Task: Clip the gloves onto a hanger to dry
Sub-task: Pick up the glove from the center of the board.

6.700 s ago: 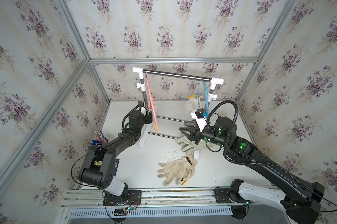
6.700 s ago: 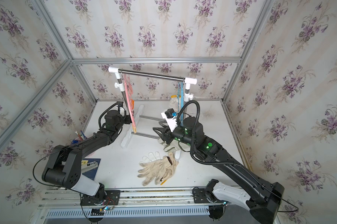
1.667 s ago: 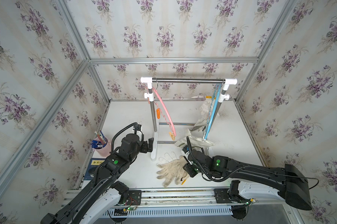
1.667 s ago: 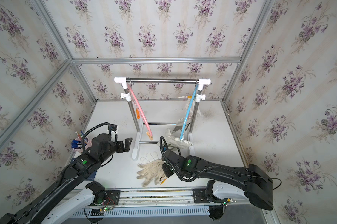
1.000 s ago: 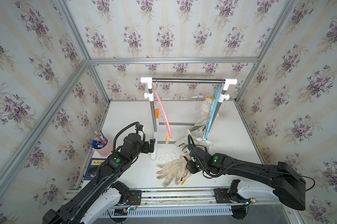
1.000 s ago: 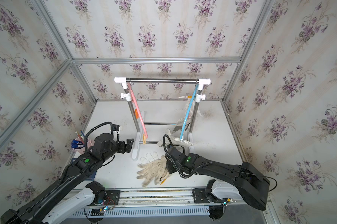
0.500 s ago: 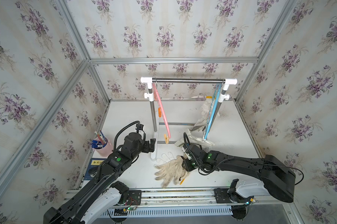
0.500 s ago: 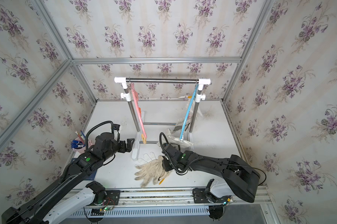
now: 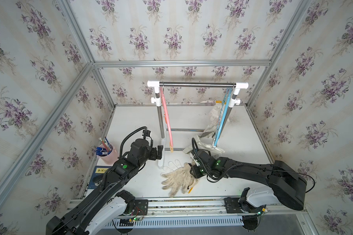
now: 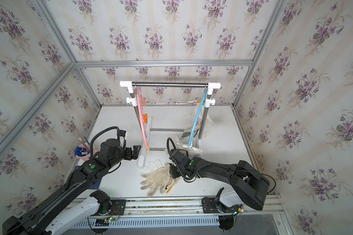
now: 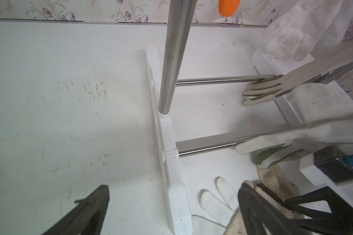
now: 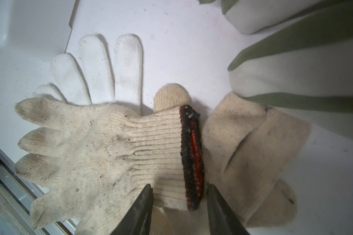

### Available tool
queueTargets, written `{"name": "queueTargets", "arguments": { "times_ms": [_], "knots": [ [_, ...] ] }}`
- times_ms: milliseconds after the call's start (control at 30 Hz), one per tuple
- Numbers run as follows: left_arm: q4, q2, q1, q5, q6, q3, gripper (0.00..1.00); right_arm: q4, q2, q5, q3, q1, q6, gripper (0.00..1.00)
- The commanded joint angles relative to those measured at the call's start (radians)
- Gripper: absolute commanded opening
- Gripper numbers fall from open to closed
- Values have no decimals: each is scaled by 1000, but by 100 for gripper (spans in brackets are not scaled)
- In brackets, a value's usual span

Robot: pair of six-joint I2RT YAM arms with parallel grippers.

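A: Cream knit glove, where?
B: Lower centre in a top view, flat; fingers point lower left, cuff right.
A: Jaws?
B: Right gripper straddles the cuff, grip unclear; left gripper spread, empty.

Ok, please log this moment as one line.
step: grasp knit glove | right gripper: astride cuff, grip unclear | left gripper: open, beside rack

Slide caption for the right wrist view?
Right gripper straddling the black-and-red cuff of a soiled knit glove lying over a white glove.
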Motion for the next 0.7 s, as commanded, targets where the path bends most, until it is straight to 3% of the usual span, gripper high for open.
{"name": "queueTargets", "arguments": {
  "times_ms": [0,133,567,667],
  "knots": [
    [4,-3,0,-13,1,11,100,32,23,-15,14,-1,-10,46],
    [-2,-7,0,-19,0,8,100,42,42,-17,28,-1,-18,41],
    [-13,-23,0,-41,0,5,100,19,-58,29,69,0,-22,1],
    [-19,-30,0,-46,8,10,100,-4,-82,27,94,0,-48,0]
  ]
}}
